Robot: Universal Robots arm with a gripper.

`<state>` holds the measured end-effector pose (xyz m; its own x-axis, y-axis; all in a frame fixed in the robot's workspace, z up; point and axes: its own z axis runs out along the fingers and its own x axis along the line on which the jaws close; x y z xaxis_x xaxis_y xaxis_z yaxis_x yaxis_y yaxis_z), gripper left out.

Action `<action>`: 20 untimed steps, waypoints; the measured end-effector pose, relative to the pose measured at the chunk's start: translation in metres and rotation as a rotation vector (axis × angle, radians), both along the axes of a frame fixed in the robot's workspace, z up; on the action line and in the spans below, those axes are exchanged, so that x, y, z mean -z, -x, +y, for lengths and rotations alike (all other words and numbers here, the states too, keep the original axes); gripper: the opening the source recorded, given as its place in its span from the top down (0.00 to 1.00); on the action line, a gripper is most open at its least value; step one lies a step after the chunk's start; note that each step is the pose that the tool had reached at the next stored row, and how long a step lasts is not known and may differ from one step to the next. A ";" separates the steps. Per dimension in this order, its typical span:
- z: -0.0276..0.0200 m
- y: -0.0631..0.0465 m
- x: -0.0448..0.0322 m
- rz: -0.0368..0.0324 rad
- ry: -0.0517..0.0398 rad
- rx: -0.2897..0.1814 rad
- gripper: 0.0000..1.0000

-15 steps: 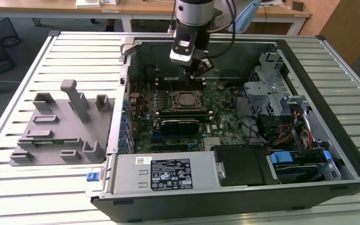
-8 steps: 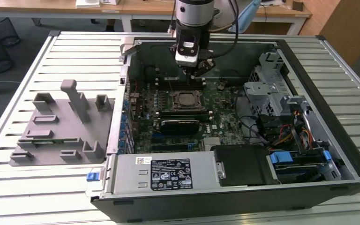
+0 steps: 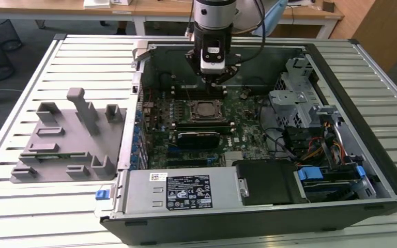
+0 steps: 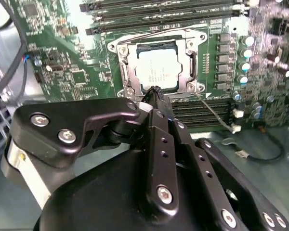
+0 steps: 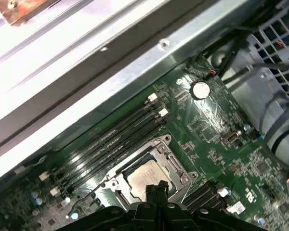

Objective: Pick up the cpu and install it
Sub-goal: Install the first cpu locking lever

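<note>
The small flat square cpu (image 4: 156, 72) with its pale silvery metal top lies in the black-and-metal socket frame (image 4: 126, 67) just beyond the black gripper (image 4: 156, 92), whose fingertips look pressed together, empty. Light, stiff, fragile (probably slick-topped); best held by opposite edges.

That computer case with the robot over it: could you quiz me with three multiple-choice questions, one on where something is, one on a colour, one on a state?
1. Where does the cpu lie?
A. in the socket frame on the motherboard
B. on the grey holder beside the case
C. on the power supply

2. What colour is the motherboard?
A. blue
B. green
C. red

3. How does the hand stand?
A. holding the cpu
B. shut, holding nothing
C. gripping a cable

Answers: 1 A, the silvery chip sits inside the frame. 2 B, the board is green in every view. 3 B, the fingertips meet above the chip with nothing between.
</note>
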<state>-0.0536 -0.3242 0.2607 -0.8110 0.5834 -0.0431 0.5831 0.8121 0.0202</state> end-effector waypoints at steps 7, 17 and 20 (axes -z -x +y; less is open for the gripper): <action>0.0000 0.000 0.0010 0.0000 0.0000 -0.127 0.89; 0.0000 0.000 0.0029 0.0000 0.0000 -0.308 0.89; 0.0000 0.002 0.0031 0.0002 -0.0001 -0.333 0.89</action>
<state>-0.0555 -0.3242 0.2576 -0.9573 0.2858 -0.0430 0.2852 0.9583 0.0202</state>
